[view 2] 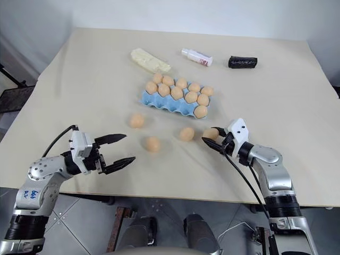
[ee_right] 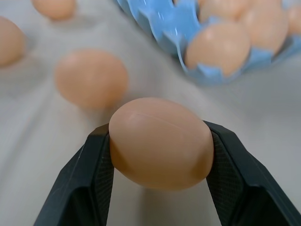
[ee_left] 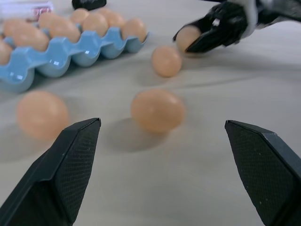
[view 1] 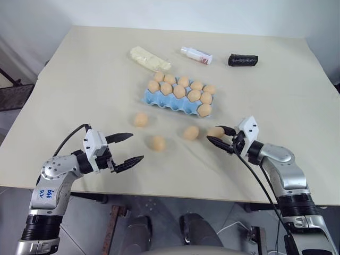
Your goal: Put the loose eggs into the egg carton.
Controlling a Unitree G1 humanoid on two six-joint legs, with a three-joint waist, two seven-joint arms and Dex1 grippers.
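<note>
Where the right gripper (ee_right: 160,155) pinches — egg (ee_right: 161,142) between both jaws, left gripper (view 1: 127,148) wide.

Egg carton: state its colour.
Light blue. The egg carton shows best in the left eye view, behind the loose eggs.

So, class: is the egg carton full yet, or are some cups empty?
Not full. The carton holds eleven eggs; its near row has empty cups except one at the right end. Four eggs remain out, one between the right gripper's fingers.
</note>
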